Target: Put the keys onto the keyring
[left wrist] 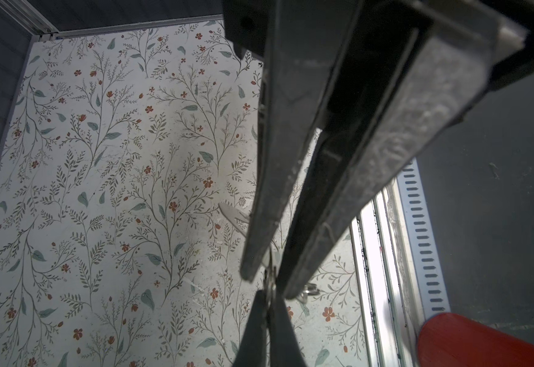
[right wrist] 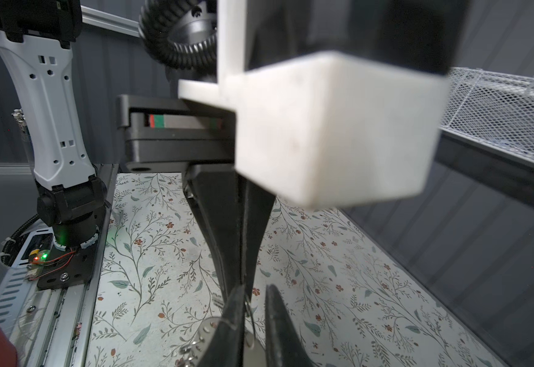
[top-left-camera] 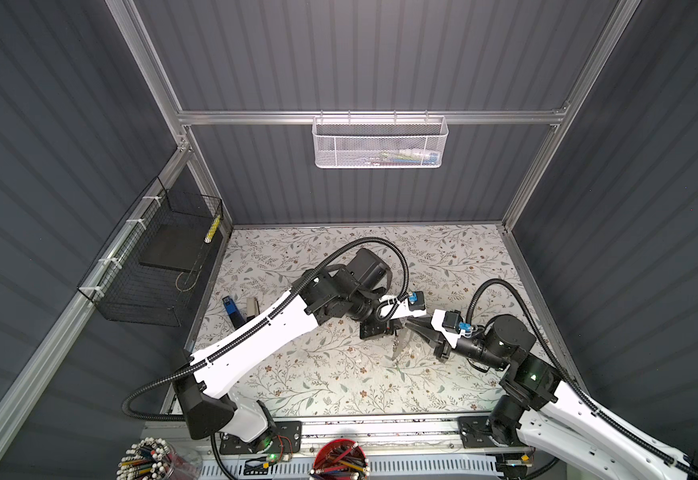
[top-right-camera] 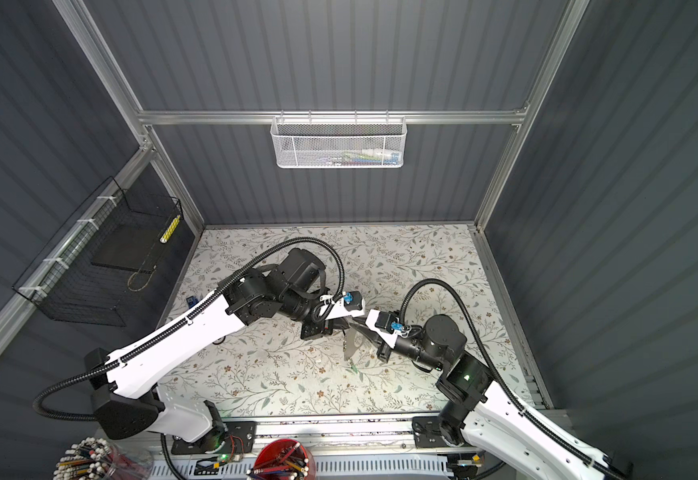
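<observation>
Left gripper (left wrist: 270, 282) sat jaws-together at twelve o'clock of the keyring (top-left-camera: 399, 347), likely steadying it for threading; right gripper (right wrist: 254, 295) jaws couldn't be read.

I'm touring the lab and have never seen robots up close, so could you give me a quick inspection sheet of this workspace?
Surface: floral-patterned table, flat.
Job's things: keyring hangs above the table where the grippers meet; keys not clearly made out.
Clutter: blue object at the table's left edge.
Grippers: left gripper shut, seemingly on the keyring's top; right gripper shows a narrow gap, grip unclear.
Cables: black hoses loop above both arms.
Surroundings: white mesh basket on back wall; black wire basket on left wall; red pencil cup in front.
</observation>
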`<state>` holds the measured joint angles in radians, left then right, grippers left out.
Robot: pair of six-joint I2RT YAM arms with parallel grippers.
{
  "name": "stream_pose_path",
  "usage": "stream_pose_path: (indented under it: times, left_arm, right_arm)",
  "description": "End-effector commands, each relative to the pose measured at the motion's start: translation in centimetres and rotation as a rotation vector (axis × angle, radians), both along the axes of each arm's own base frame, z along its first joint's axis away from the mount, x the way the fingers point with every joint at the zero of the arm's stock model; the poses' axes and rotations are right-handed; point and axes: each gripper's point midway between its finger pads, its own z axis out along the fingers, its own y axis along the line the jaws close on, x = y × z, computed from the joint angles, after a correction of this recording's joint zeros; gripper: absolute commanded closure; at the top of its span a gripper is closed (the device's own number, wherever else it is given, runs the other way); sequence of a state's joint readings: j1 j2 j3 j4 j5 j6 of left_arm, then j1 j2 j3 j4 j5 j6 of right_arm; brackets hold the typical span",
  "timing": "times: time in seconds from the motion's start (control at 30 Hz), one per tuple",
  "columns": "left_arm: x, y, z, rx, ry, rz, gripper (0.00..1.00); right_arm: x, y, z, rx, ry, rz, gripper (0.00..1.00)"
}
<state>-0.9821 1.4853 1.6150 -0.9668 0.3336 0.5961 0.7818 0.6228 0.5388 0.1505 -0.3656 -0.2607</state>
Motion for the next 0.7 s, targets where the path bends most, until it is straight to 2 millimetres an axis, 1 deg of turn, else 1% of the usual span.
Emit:
stream_pose_path:
  times: [0.0,0.13,0.27,0.37,0.53,0.67]
  left_arm:
    - [-0.6,-0.3,0.8,-0.018,0.012,-0.030,1.00]
    - [-0.6,-0.4,1.1,-0.029,0.005,-0.034,1.00]
    - [-0.6,-0.3,1.2,-0.033,-0.001,-0.039,1.00]
    - [-0.8,-0.3,1.3,-0.038,-0.002,-0.045,1.00]
    - [-0.9,-0.3,1.3,-0.040,0.000,-0.049,1.00]
    - [-0.8,-0.3,1.6,-0.047,-0.010,-0.047,1.00]
  right_arm:
    - [-0.3,0.0,0.1,0.002,-0.018,0.014,0.87]
    - [-0.3,0.1,-0.1,-0.016,-0.014,0.014,0.88]
    - [0.1,-0.1,-0.5,-0.023,0.000,-0.010,0.78]
    - [0.2,-0.1,-0.7,-0.023,0.006,-0.016,0.77]
    - [0.1,0.1,-0.8,-0.029,0.017,-0.001,0.85]
    - [0.1,0.3,-1.1,-0.042,0.023,0.006,0.95]
